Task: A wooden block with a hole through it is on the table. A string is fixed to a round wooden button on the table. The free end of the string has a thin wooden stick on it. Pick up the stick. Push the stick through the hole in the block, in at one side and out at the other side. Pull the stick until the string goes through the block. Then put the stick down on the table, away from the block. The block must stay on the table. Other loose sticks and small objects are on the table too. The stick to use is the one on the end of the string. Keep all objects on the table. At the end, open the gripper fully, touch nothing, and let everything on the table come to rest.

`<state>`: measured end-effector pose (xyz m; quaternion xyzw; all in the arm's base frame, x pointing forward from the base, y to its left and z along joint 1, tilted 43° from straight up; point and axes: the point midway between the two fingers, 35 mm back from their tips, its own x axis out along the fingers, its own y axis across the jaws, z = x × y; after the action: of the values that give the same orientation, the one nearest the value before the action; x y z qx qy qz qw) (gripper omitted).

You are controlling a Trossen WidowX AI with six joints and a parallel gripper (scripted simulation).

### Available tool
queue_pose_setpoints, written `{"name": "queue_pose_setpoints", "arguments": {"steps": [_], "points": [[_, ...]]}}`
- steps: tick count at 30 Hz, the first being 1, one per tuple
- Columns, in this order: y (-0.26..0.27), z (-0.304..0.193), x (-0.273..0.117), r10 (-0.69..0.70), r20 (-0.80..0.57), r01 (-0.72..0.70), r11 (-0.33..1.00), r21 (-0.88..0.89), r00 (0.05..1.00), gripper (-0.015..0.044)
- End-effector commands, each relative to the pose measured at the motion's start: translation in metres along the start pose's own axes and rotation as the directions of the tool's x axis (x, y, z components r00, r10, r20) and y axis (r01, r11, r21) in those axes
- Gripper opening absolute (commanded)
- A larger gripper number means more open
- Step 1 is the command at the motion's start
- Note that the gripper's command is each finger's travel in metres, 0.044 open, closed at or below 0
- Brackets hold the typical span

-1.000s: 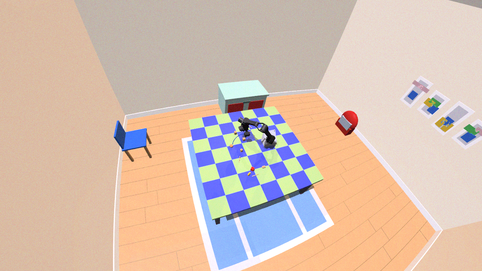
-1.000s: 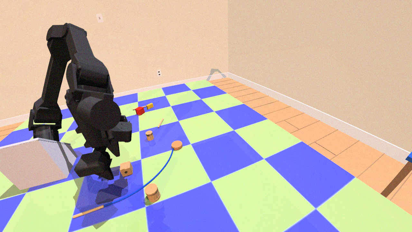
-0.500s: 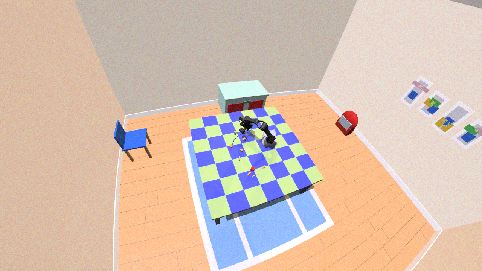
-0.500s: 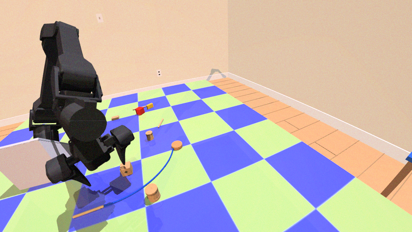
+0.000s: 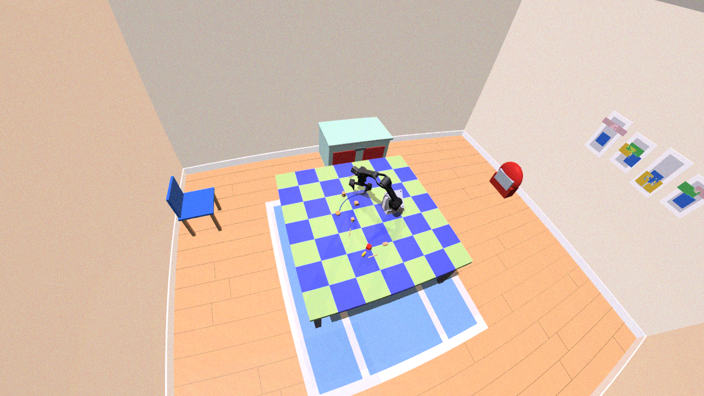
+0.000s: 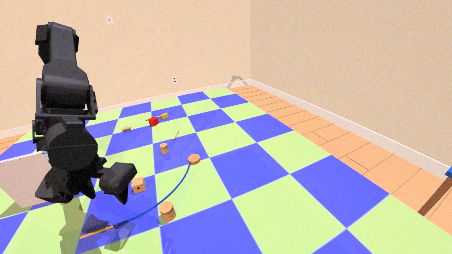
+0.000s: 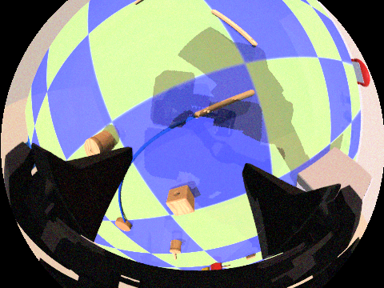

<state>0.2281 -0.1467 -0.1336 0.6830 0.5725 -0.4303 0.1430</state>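
Note:
The stick (image 6: 96, 232) (image 7: 230, 102) lies on the table, joined to the blue string (image 6: 158, 203) (image 7: 149, 143). The string curves past the block to the round button (image 5: 337, 213) (image 6: 193, 158) (image 7: 123, 224). The wooden block (image 5: 356, 202) (image 6: 138, 185) (image 7: 181, 201) stands on the table, with nothing in the hole face that shows. My gripper (image 6: 108, 199) (image 7: 188, 162) is wide open and empty, above the table between the block and the stick. In the top view the arm hides the stick.
A wooden barrel-like piece (image 6: 167, 211) (image 7: 101, 142) stands beside the string. Another (image 5: 352, 219) (image 6: 164, 148) stands farther off, near a loose stick (image 6: 176, 134). A different loose stick (image 7: 235, 28) lies beyond the string's stick. A red cube (image 5: 368, 246) (image 6: 153, 121) and yellow block (image 5: 363, 254) (image 6: 164, 116) lie far off.

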Motion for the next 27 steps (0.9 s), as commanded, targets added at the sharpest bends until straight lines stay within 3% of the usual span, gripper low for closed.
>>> {"name": "queue_pose_setpoints", "arguments": {"steps": [1,3,19,27], "points": [[-0.0069,0.0286,0.0055,-0.019,-0.002,0.013,0.613,0.790,1.000,0.0440],[-0.0072,0.0298,0.0056,-0.019,-0.002,0.012,0.559,0.829,1.000,0.0440],[-0.0072,0.0298,0.0056,-0.019,-0.002,0.012,0.558,0.830,1.000,0.0440],[-0.0072,0.0298,0.0056,-0.019,-0.002,0.012,0.558,0.830,1.000,0.0230]]}}
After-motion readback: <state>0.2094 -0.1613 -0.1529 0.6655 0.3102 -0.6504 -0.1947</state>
